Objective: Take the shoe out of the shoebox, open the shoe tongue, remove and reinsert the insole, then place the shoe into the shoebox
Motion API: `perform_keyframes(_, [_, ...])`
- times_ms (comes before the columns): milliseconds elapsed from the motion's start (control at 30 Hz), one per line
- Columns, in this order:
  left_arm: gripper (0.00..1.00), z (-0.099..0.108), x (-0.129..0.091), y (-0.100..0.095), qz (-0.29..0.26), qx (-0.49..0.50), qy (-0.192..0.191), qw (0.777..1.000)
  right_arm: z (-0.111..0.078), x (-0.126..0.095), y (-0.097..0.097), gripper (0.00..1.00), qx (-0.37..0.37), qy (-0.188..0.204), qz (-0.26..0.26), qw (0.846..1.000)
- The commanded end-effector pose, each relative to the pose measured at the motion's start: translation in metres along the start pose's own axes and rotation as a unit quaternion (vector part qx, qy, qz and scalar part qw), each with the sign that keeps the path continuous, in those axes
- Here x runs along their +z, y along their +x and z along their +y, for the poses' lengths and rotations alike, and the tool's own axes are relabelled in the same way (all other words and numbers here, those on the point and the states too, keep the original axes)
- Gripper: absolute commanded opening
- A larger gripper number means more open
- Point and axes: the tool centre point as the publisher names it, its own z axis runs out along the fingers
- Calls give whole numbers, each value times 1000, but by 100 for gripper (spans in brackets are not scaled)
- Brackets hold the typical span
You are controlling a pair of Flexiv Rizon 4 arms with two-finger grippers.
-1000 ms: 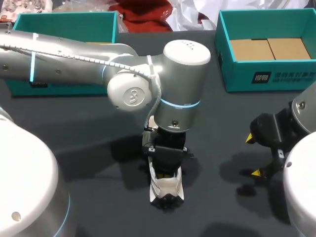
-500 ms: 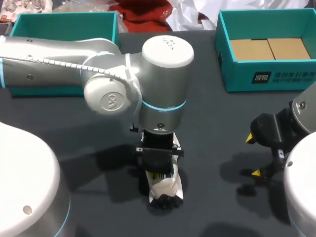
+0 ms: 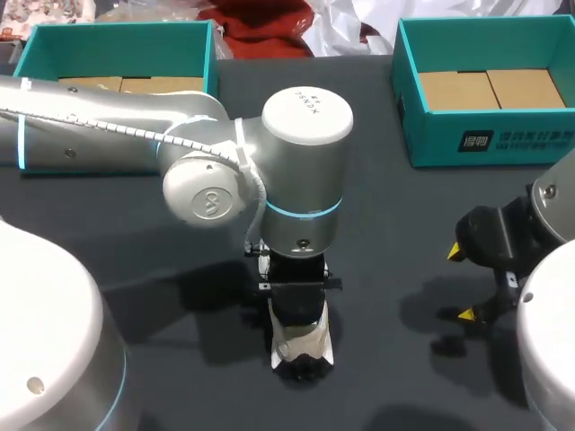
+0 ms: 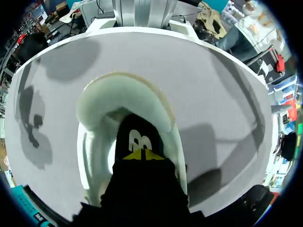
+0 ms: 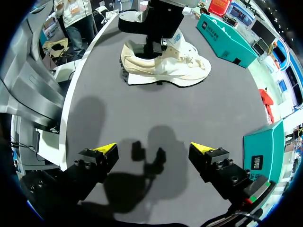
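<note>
A cream-white shoe stands upright on the dark table, near the front middle. My left gripper comes straight down into its opening. In the left wrist view the left gripper is shut, its yellow tips together on the black insole inside the shoe. Whether it pinches the insole I cannot tell. The right wrist view shows the shoe on its sole, side on, ahead of my right gripper. That right gripper hangs open and empty to the shoe's right.
A teal shoebox with a brown cardboard bottom stands at the back right. A second teal box stands at the back left, partly behind my left arm. Bare table lies between the shoe and the right gripper.
My left arm's wrist swung to the left and then back a little, with its gripper staying in the shoe. The shoe shifted only slightly. The right arm has not moved.
</note>
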Motion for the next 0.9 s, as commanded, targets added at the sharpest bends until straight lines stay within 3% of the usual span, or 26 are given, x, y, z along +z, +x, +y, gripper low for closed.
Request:
perform_keyframes(33, [0,2,7,3,-31,-6,-11,999,0,0,3,100,0,1,-2,1000])
perform_keyframes(167, [0,-2,-15,5,-65,0,-19,998,0,0,3,100,0,1,-2,1000])
perform_keyframes(367, [0,-20,-38,9,-76,45,17,996,0,0,3,100,0,1,-2,1000])
perform_keyframes(567, [0,-27,-12,3,-11,63,28,998,0,0,3,100,0,1,-2,1000])
perform_keyframes(767, [0,-24,17,-6,-8,56,27,998,0,0,3,100,0,1,-2,1000])
perform_keyframes(900, [0,-13,20,-7,-14,32,1,999,0,0,3,100,0,1,-2,1000])
